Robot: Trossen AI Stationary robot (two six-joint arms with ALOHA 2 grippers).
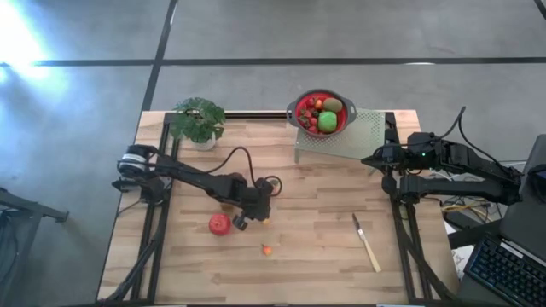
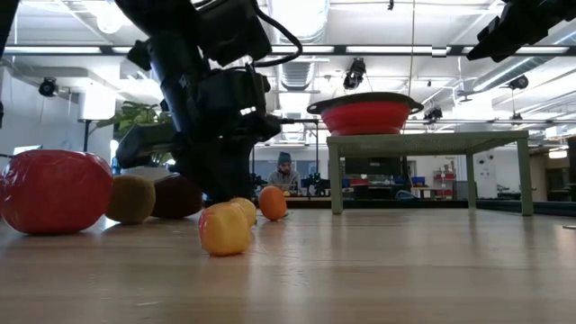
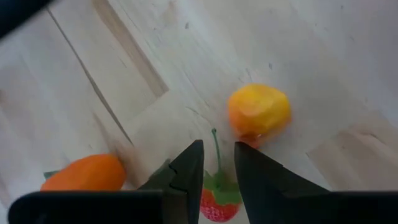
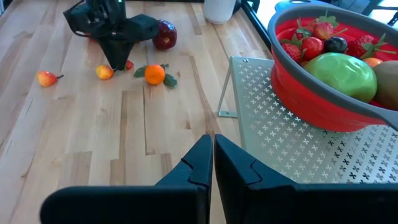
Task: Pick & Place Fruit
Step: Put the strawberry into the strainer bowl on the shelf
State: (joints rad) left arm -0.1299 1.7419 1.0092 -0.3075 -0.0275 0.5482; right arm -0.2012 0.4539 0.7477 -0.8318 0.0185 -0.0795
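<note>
A small strawberry [image 3: 214,202] lies on the tabletop [image 1: 324,247] between the slightly parted fingers of the left hand [image 3: 217,163], ungripped, beside a yellow-orange fruit [image 3: 258,113] and an orange [image 3: 85,173]. The right hand [image 4: 212,155], closed and empty, hovers near the red bowl [image 4: 323,106] of fruit.

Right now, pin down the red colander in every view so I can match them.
High view: red colander at the table's far edge, right of centre.
Low view: colander raised, centre-right, above the fruit on the table.
Left wrist view: not in it.
Right wrist view: colander upper right, full of fruit.
Shared landmark: the perforated rack under it.
</note>
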